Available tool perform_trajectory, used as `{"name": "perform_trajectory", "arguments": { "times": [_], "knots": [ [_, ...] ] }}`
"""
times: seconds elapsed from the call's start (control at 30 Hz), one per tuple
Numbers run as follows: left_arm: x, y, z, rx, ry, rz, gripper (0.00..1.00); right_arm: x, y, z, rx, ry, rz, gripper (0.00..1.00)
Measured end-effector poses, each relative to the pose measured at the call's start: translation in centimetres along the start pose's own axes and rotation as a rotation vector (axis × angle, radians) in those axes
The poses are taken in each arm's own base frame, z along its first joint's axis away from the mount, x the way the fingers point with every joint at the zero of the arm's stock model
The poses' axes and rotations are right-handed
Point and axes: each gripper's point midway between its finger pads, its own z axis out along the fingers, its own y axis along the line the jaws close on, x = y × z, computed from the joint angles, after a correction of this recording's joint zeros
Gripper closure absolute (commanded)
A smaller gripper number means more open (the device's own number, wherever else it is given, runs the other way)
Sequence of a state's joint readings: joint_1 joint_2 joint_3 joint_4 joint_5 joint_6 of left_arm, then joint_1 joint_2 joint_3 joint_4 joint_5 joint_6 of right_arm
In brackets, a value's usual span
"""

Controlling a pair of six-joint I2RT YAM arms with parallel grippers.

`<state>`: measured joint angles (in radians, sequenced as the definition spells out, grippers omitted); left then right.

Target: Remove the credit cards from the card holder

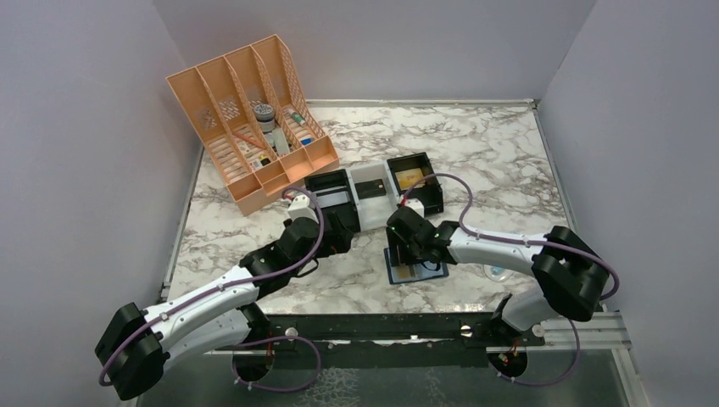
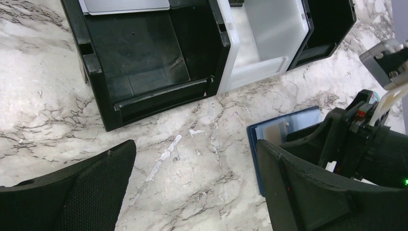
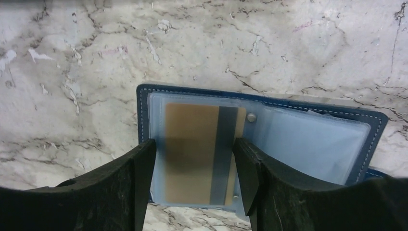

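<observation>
The navy card holder (image 3: 141,108) lies open and flat on the marble, also in the top view (image 1: 417,272) and the left wrist view (image 2: 276,127). A gold-tan credit card (image 3: 190,139) with a dark stripe sits inside its clear left pocket. My right gripper (image 3: 194,166) is open just above that pocket, one finger on each side of the card; it also shows in the top view (image 1: 409,248). My left gripper (image 2: 192,185) is open and empty over bare marble left of the holder, and shows in the top view (image 1: 337,234). Another gold-tan card (image 1: 409,176) lies in the right black tray.
A black tray (image 1: 329,191), a white tray (image 1: 370,193) and a second black tray (image 1: 428,193) stand in a row just behind both grippers. An orange slotted file rack (image 1: 246,119) with small items stands at the back left. Grey walls enclose the table.
</observation>
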<state>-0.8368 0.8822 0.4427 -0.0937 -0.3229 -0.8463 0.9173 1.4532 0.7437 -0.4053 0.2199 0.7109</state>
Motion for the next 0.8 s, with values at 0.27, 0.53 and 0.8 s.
{"name": "perform_trajectory", "arguments": {
  "times": [0.27,0.53,0.8],
  "knots": [
    [0.3,0.1,0.3,-0.004,0.010,0.027,0.01,-0.1,0.3,0.7,0.022,0.012,0.043,0.48],
    [1.4,-1.3,1.1,0.064,0.064,0.048,0.01,-0.5,0.9,0.6,-0.091,-0.017,0.101,0.51],
    [4.0,-3.5,2.2,0.181,0.179,0.068,0.08,-1.6,1.9,0.8,-0.250,-0.023,0.186,0.51]
  ]
}}
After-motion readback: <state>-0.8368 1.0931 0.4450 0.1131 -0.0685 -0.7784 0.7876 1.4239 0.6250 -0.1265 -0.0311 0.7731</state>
